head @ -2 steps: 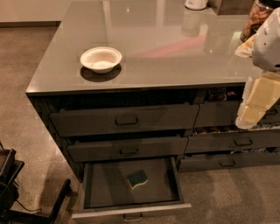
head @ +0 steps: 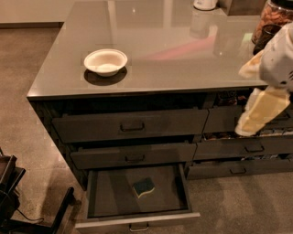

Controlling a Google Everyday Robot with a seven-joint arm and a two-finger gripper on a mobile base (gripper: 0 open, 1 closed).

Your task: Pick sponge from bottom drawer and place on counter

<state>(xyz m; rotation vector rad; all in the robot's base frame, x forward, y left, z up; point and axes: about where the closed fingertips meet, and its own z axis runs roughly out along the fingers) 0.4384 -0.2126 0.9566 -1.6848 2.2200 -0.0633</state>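
Observation:
The sponge point(head: 143, 187), dark green on top with a pale yellow layer, lies flat near the middle of the open bottom drawer point(head: 110, 194). This drawer is pulled out at floor level, with a light front edge and a small handle. The glossy grey counter point(head: 174, 55) spans the top of the cabinet. My gripper point(head: 262, 113), white with pale yellow parts, hangs at the right edge of the view in front of the right-hand drawers. It is well above and to the right of the sponge and holds nothing that I can see.
A white bowl point(head: 105, 61) sits on the counter's left part. A jar point(head: 274, 18) and a white object point(head: 204, 4) stand at the counter's far right. Two closed drawers point(head: 130, 124) sit above the open one. A black frame point(head: 11, 187) stands on the floor at the lower left.

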